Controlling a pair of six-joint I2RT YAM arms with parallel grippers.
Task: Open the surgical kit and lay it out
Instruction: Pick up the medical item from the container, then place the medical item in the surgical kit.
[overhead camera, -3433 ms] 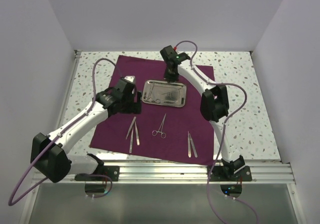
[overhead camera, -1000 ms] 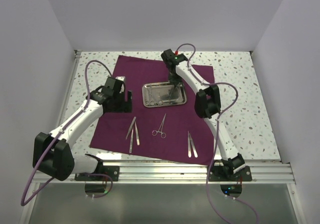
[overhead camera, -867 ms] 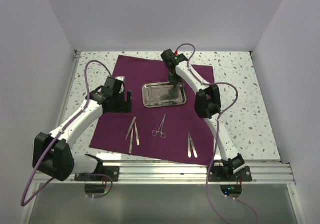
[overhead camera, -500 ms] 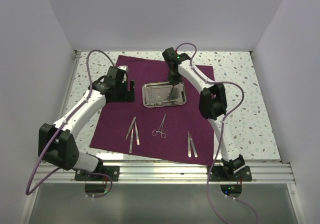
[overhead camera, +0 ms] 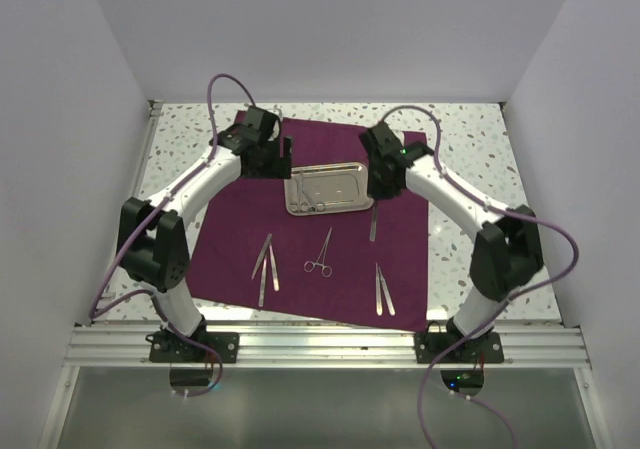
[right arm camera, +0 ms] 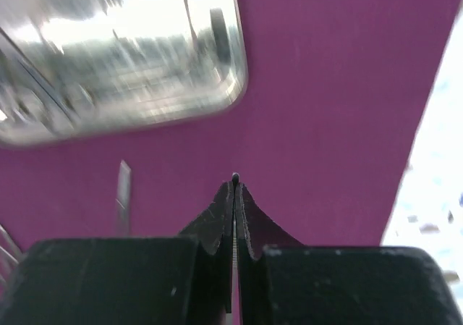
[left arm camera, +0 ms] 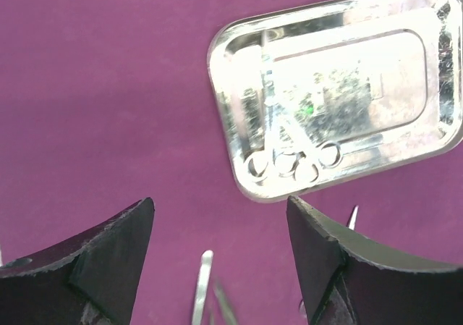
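Observation:
The dark purple cloth (overhead camera: 230, 234) lies spread flat. The steel tray (overhead camera: 342, 204) sits on its far half and holds ring-handled instruments (left arm camera: 293, 162). On the cloth in front lie tweezers (overhead camera: 265, 264), ring-handled forceps (overhead camera: 320, 254) and more tweezers (overhead camera: 383, 291). My left gripper (overhead camera: 275, 159) is open and empty, hovering left of the tray (left arm camera: 231, 108); its fingers (left arm camera: 108, 260) frame cloth and the ends of tweezers. My right gripper (overhead camera: 378, 184) is at the tray's right front corner, shut on a slim silver instrument (overhead camera: 373, 221). The instrument's tip (right arm camera: 234, 176) shows between the fingertips.
The speckled tabletop (overhead camera: 470, 169) shows around the cloth, with white walls on three sides. An aluminium rail (overhead camera: 320, 344) runs along the near edge. Purple cables (overhead camera: 225, 84) loop above both arms. The cloth's right edge (right arm camera: 416, 158) lies close to my right gripper.
My right gripper left the tray and moved to its right front corner with a slim instrument in it. My left arm swung back toward the far left of the tray.

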